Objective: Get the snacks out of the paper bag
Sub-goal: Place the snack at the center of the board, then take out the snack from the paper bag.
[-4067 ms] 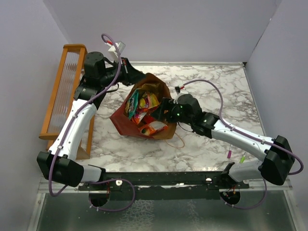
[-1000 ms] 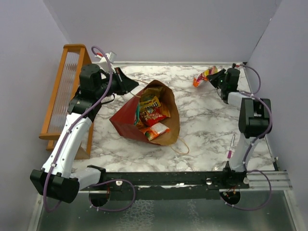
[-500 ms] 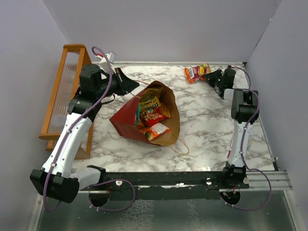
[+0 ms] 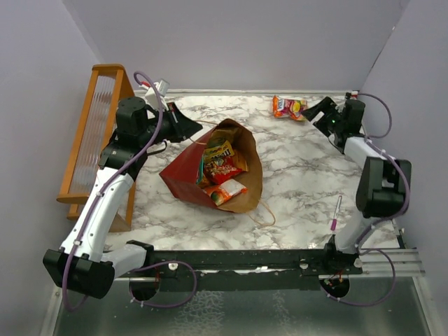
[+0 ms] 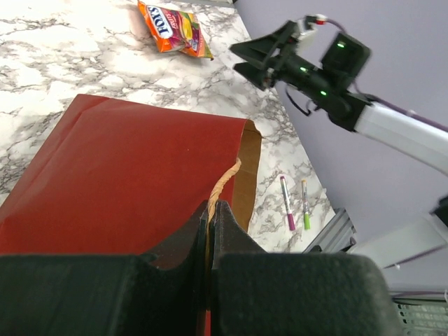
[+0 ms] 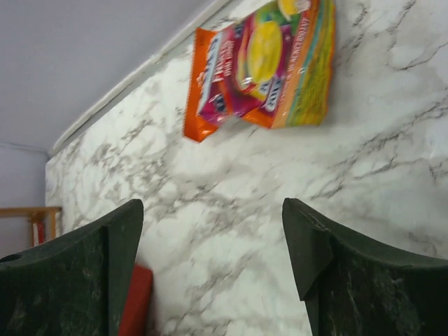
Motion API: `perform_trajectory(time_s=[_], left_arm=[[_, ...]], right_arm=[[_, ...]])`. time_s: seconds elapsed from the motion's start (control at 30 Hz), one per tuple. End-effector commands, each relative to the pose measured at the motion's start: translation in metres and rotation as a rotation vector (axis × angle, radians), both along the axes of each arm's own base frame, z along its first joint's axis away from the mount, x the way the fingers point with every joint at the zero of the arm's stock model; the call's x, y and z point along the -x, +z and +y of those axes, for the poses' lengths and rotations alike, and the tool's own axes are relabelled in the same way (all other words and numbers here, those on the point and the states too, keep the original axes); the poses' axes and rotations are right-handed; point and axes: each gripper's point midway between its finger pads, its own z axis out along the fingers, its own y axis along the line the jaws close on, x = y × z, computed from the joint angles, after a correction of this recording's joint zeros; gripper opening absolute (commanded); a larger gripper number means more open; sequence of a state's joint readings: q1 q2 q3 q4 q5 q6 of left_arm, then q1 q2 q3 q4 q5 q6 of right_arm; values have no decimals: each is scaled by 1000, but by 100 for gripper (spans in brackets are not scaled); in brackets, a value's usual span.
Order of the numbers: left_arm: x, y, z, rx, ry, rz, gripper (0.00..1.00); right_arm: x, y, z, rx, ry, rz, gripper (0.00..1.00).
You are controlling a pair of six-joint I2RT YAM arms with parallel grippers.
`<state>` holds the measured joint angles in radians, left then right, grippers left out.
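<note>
— Snacks (image 4: 222, 168) first: where do they sit?

— Most lie inside the paper bag (image 4: 183, 180), which sits in the middle of the worktop (image 4: 301, 168) with its mouth open toward the top camera. Yellow, red and orange packets show against the brown lining. One orange Fox's packet (image 4: 288, 106) lies flat on the marble by the far edge, well apart from the bag.

— And the left fingers (image 5: 175, 245)?

— Pressed together on the bag's twisted tan handle (image 5: 222, 183). The left wrist view shows the cord running out from between them, with the dark red side of the bag spread beyond.

— The right fingers (image 6: 70, 280)?

— Spread wide, with nothing between them. They hover near the far right corner, near the Fox's packet but not touching it. In the right wrist view the packet lies beyond the tips, on the marble.

— Anything else about?

— An orange wooden rack (image 4: 98, 126) stands along the left edge, beside the left arm. A pink pen (image 5: 287, 203) and a green pen (image 5: 306, 205) lie side by side on the worktop toward the near right, close to the right arm's base.
</note>
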<state>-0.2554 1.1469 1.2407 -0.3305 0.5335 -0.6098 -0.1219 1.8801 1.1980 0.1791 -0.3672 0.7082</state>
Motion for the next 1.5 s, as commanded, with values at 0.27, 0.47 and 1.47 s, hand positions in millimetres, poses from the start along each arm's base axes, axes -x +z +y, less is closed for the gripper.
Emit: perform_trajectory(time_s=[0.27, 0.47, 1.47], left_arm=[[10, 10, 1, -3, -20, -39, 0], [11, 10, 1, 13, -17, -40, 0], [16, 2, 1, 32, -7, 1, 0]], right_arm=[[193, 27, 102, -21, 367, -31, 81], [255, 61, 111, 6, 476, -106, 79], [281, 123, 348, -30, 518, -204, 64]])
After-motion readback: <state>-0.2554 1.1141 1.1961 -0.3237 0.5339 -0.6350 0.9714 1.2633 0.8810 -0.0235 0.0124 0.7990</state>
